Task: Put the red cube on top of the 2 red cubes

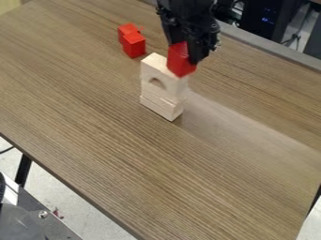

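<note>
brown table [125,164]; above it, a flat-sided, bright red cube [179,64].

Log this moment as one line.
gripper: holding red cube | location: by top of pale wooden stack, contact unclear | two red cubes: on table, beyond stack | placement: not yet done

wooden stack [158,85] as obstacle, open tabletop [138,168] toward camera

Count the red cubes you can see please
3: one red cube between the fingers, a second on the table, and a third right behind it. A red sliver there may be another, partly hidden.
</note>
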### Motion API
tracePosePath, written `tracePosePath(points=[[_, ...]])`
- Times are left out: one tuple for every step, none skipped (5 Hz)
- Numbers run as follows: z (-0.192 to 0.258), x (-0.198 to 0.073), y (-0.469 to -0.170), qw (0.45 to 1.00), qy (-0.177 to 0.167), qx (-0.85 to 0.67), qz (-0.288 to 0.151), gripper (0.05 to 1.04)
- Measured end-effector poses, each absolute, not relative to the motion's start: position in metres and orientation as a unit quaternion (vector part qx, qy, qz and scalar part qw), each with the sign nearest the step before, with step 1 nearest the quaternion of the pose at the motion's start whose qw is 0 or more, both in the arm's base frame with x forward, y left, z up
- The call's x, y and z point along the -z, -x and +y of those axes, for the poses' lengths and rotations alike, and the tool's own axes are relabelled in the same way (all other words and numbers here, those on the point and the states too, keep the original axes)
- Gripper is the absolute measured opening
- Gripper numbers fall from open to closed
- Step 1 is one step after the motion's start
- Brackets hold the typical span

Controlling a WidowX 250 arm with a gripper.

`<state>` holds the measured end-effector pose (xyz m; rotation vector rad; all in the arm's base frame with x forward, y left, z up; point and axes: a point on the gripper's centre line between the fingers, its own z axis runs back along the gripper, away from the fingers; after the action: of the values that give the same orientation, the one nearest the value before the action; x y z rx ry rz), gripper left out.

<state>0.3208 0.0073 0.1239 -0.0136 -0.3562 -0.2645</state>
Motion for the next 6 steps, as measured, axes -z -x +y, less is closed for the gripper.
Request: tracePosePath(points=[[0.007,-0.15,-0.326,0.957,0.006,0.2,-0.208,0.552],[0.024,-0.172,-0.33,0.942,0.013,0.235,-0.24,0.552],[0.056,-0.186,-0.328,0.938,0.017,0.232,-0.258,0.552],[0.07,-0.175,-0.332,0.933,0.037,0.268,-0.237,0.552],[0.086,-0.162,-0.338,0.934,0.045,0.277,-0.222,0.552],[0.095,-0.145,-0.354,0.93,0.057,0.304,-0.2,0.552]])
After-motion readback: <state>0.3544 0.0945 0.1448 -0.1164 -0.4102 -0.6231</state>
